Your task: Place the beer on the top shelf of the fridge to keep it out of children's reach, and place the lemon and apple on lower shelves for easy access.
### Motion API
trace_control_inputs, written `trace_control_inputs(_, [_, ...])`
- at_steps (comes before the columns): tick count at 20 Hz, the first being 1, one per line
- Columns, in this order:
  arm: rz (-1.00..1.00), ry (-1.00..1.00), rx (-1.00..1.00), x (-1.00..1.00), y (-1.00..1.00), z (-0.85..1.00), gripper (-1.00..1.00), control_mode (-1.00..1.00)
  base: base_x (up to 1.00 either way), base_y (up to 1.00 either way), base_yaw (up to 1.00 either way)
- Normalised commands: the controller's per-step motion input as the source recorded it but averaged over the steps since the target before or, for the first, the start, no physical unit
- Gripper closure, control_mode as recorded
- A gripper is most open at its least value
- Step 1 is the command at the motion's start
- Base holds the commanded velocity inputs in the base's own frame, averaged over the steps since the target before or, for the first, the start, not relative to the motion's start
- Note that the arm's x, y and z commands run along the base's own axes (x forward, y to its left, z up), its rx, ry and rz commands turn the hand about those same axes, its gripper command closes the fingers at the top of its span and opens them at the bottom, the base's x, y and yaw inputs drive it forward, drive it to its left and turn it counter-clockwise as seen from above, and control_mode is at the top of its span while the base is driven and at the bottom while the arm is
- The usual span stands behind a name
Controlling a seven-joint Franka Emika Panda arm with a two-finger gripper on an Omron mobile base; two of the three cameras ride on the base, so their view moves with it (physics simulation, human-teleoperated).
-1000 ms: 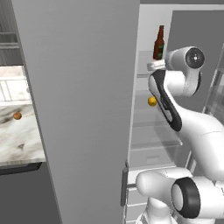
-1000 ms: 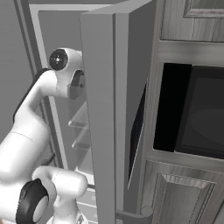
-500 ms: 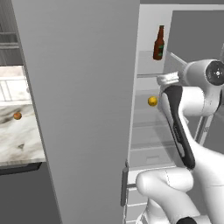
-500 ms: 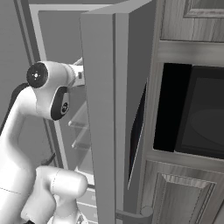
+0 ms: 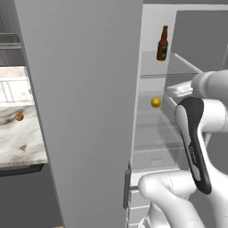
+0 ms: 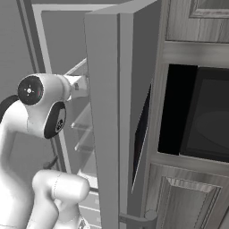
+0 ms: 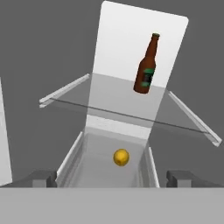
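Left base view, reading across: the apple [image 5: 19, 117] waits on the counter [image 5: 22, 142] past the fridge [image 5: 89, 111] door, the lemon [image 5: 156, 103] sits on a lower shelf, the beer [image 5: 162, 43] stands on the top shelf [image 7: 113, 103], and the gripper [image 7: 111, 177] hangs wide and empty, aimed into the fridge.

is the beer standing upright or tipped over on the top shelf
Upright. The beer stands on its base on the top shelf, green cap uppermost; the left base view shows the same.
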Motion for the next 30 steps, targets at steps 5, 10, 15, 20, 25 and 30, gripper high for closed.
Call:
trace_control_inputs(5, [0.0, 0.0, 0.0, 0.0, 0.0, 0.0, -1.0, 1.0, -0.64, 0.51, 0.28])
trace_control_inputs(10, [0.0, 0.0, 0.0, 0.0, 0.0, 0.0, -1.0, 1.0, -0.55, 0.86, 0.35])
trace_control_inputs(15, [0.0, 0.0, 0.0, 0.0, 0.0, 0.0, -1.0, 1.0, 0.01, 1.0, 0.31])
trace_control_inputs(20, [0.0, 0.0, 0.0, 0.0, 0.0, 0.0, -1.0, 1.0, 0.43, 1.0, 0.21])
trace_control_inputs(25, [0.0, 0.0, 0.0, 0.0, 0.0, 0.0, -1.0, 1.0, 0.68, 0.9, 0.02])
trace_control_inputs(30, [0.0, 0.0, 0.0, 0.0, 0.0, 0.0, -1.0, 1.0, 0.5, 0.6, -0.24])
